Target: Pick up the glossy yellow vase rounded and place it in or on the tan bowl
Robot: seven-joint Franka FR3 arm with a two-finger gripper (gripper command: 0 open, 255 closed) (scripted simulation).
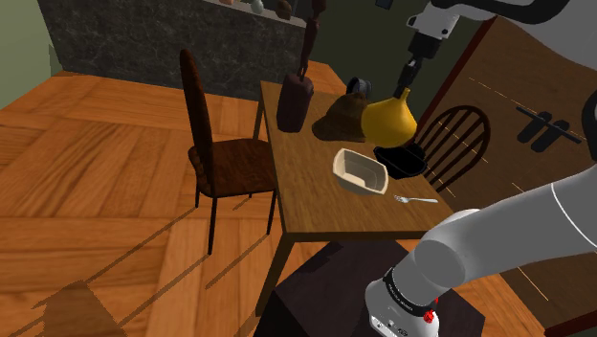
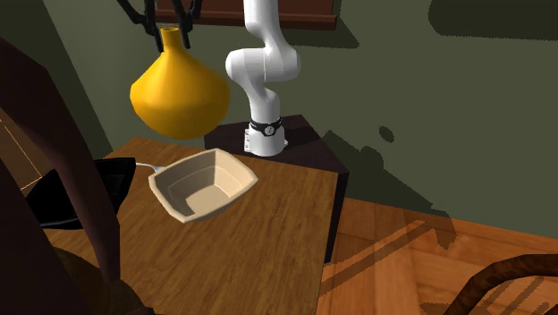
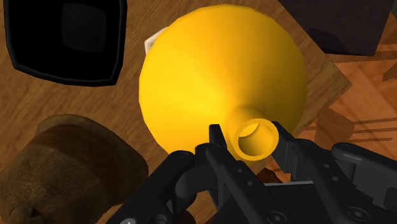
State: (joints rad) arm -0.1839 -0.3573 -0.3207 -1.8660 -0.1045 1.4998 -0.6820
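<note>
**A:** what's the vase (image 1: 388,119) look like?
**B:** glossy yellow, fat rounded belly, skinny neck with an open mouth. The claw (image 3: 250,137) is clamped on the neck, so it hangs right under the claw, clear of the tabletop (image 1: 316,206).
**A:** tilted?
**B:** nah, long axis upright, mouth toward the claw. Tan bowl (image 2: 179,192) sits lower, a bit aside.

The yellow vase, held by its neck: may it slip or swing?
The yellow vase looks glossy, so it may slide in the gripper. Its wide belly hangs below the clasped neck, so it might swing. Rounded, it could roll in the tan bowl.
</note>
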